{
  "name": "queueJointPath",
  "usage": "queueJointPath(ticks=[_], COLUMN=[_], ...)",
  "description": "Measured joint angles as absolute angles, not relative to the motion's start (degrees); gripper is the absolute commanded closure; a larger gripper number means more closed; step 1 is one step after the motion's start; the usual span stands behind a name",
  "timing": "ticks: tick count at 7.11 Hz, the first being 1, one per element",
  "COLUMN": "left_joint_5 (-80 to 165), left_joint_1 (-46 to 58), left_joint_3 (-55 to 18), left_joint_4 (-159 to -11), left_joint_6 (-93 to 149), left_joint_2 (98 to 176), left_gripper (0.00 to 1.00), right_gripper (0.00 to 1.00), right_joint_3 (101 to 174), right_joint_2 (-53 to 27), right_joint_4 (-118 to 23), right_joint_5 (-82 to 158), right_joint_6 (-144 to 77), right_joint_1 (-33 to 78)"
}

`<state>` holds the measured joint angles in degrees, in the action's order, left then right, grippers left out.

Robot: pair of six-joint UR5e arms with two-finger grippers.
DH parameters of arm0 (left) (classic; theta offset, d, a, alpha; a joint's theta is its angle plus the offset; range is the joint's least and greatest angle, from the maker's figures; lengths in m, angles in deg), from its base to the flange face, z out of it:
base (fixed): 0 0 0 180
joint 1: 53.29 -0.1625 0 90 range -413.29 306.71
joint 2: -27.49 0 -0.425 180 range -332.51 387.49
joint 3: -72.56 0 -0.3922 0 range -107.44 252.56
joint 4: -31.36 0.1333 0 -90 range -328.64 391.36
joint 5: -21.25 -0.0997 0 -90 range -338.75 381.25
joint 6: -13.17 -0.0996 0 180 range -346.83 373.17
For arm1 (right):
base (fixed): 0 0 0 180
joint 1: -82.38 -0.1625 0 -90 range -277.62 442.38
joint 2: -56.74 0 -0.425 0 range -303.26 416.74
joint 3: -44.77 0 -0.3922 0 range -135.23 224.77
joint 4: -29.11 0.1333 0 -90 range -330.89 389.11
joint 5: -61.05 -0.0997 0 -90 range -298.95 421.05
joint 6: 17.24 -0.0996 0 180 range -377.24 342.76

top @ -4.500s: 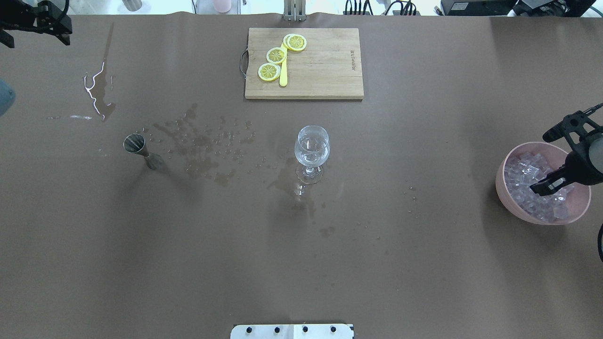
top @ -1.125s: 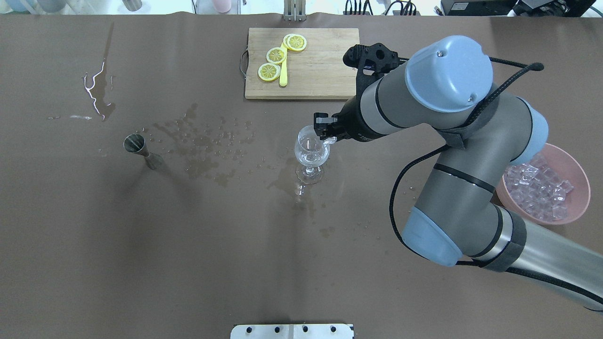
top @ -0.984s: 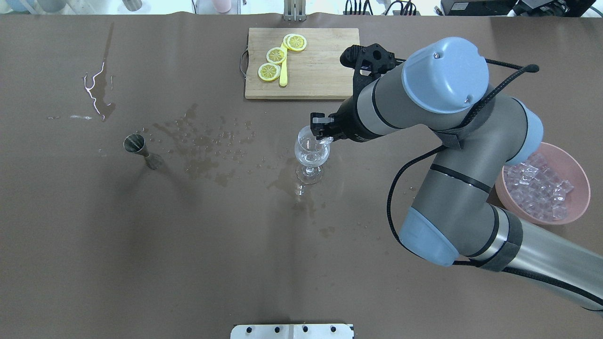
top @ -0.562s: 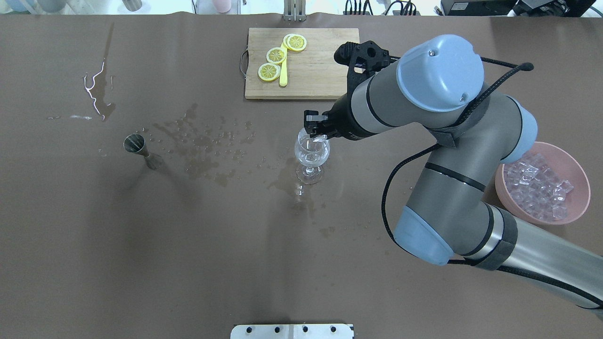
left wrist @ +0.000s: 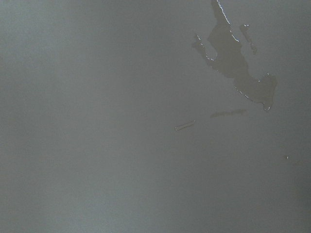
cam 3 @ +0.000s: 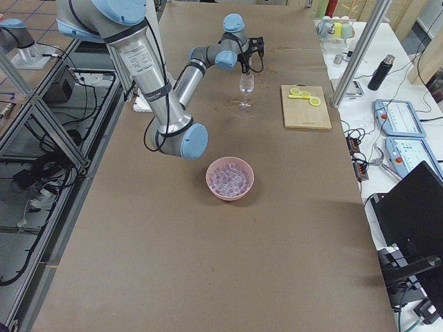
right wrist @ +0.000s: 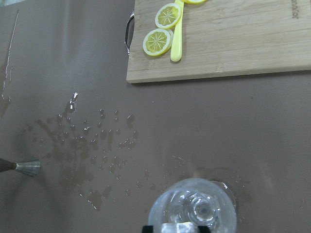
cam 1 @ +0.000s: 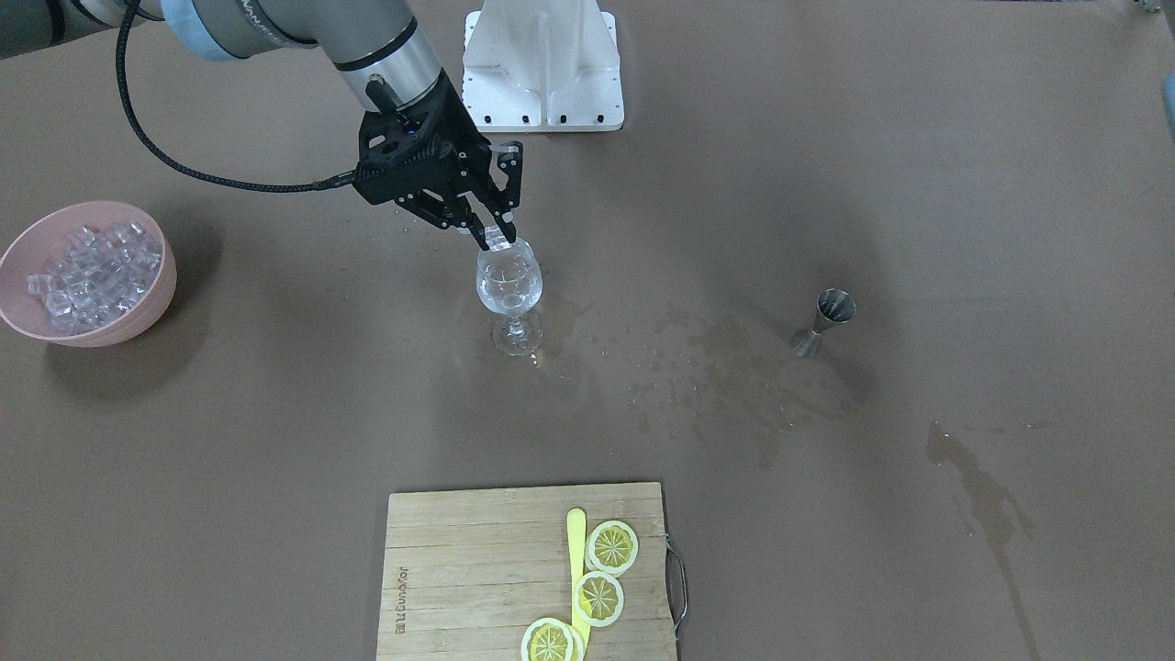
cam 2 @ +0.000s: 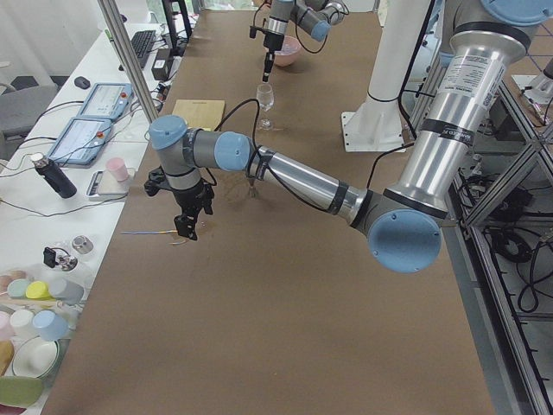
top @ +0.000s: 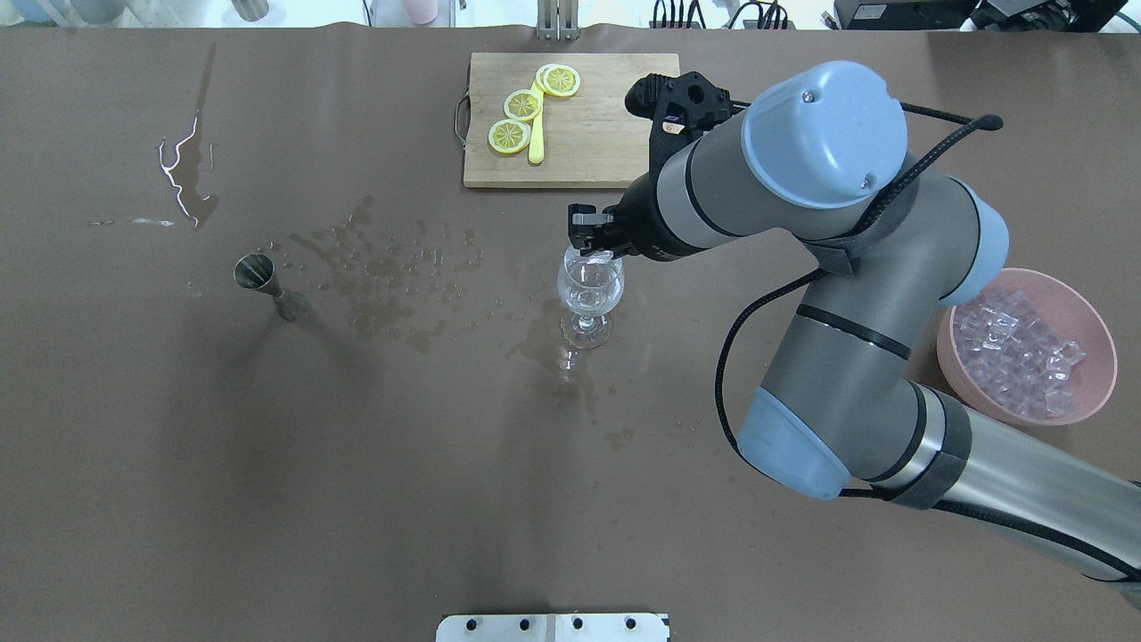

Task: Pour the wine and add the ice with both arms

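A clear stemmed wine glass (top: pixel 589 285) (cam 1: pixel 508 285) stands mid-table with clear contents in its bowl; I cannot make out wine. My right gripper (top: pixel 595 252) (cam 1: pixel 493 237) hangs just above the glass rim, shut on one ice cube (cam 1: pixel 497 241) (right wrist: pixel 171 228). More ice (top: pixel 1016 357) (cam 1: pixel 83 271) fills the pink bowl (top: pixel 1108 357) (cam 1: pixel 167 271) at the robot's right. My left gripper (cam 2: pixel 190 226) shows only in the exterior left view, high over a wet streak near the table's left edge, and I cannot tell whether it is open or shut.
A steel jigger (top: pixel 263 278) (cam 1: pixel 831 317) stands left of the glass amid spilled drops. A wooden cutting board (top: pixel 615 134) (cam 1: pixel 459 569) with lemon slices (top: pixel 521 105) and a yellow stick lies at the far edge. The right arm's elbow (top: pixel 829 134) looms over the table's right half.
The right gripper left the ice bowl with a cube and moved left, coming over the glass rim. The left gripper has gone from the overhead view's top left corner.
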<state>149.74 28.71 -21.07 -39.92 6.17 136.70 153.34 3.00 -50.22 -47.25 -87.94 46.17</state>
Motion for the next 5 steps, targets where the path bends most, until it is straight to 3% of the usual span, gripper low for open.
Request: queueJointPath(ticks=[5], left_joint_5=[149.6], left_joint_1=[30.0], left_joint_3=[-21.2], left_joint_4=[-41.3], left_joint_6=[6.3], left_joint_2=[136.9], left_gripper=[0.01], right_gripper=[0.00], right_joint_3=[154.0], right_joint_2=[2.2], right_joint_4=[-53.9], right_joint_5=[-51.6], right_joint_6=[-85.3], right_joint_1=[42.1])
